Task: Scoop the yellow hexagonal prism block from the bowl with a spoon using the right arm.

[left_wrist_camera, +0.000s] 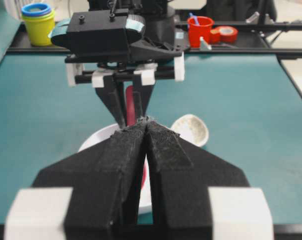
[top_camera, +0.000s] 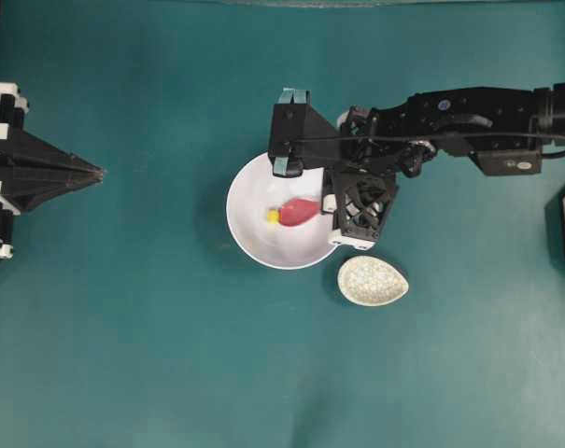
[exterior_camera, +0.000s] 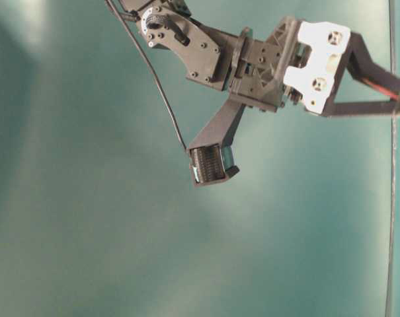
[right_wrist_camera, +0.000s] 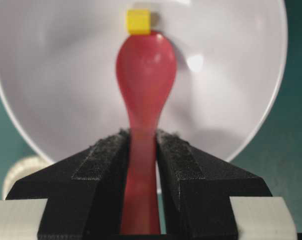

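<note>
Right end effector (right_wrist_camera: 142,145) grips glossy red spoon (right_wrist_camera: 145,70); scoop tip touches tiny yellow block (right_wrist_camera: 139,21) in white bowl (right_wrist_camera: 51,75). Left end effector (left_wrist_camera: 147,121) closed.

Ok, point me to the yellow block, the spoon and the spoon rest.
yellow block (right_wrist_camera: 139,22): right wrist view, its front face.
spoon (right_wrist_camera: 146,65): right wrist view, middle of the scoop.
spoon rest (top_camera: 373,281): overhead view, its speckled centre.

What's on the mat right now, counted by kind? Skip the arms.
Bowl: 1
Spoon, held in the right pincer: 1
Yellow block, in the bowl at the spoon's tip: 1
Speckled spoon rest, beside the bowl: 1
Total: 4
</note>
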